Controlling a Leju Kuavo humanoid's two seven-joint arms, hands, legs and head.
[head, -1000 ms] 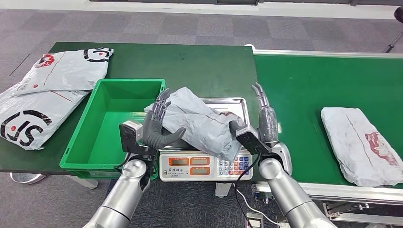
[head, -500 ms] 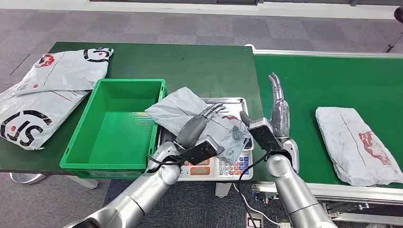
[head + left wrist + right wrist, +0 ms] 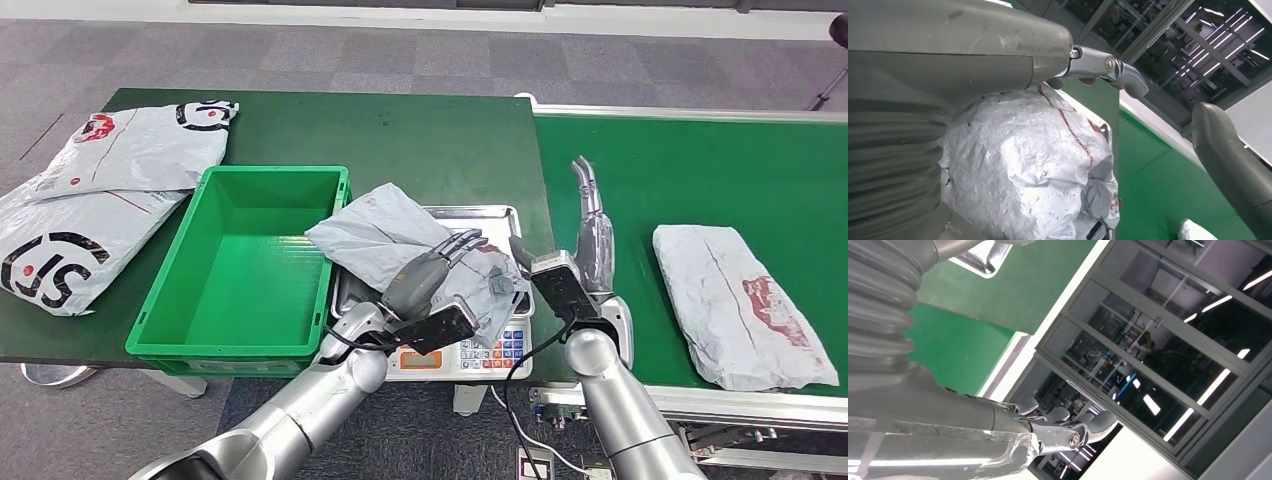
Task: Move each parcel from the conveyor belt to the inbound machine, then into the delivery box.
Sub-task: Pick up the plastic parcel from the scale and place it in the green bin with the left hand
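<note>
green tabletop and conveyor belt (image 3: 640, 180) fill the scene. since a second ago the left hand (image 3: 432, 270) has swung across onto the grey parcel (image 3: 400, 240) on the scale (image 3: 470, 350), fingers spread, not gripping; right hand (image 3: 592, 232) has lifted away, open. green box (image 3: 245, 265) likely comes next.

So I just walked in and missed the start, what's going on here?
A humanoid robot is sorting parcels. Its left hand rests on a crumpled grey parcel lying on the weighing scale, one end hanging over the green bin, which has nothing in it. Its right hand is raised beside the scale, holding nothing. Another grey parcel waits on the conveyor belt. Two printed mailers lie left of the bin.
</note>
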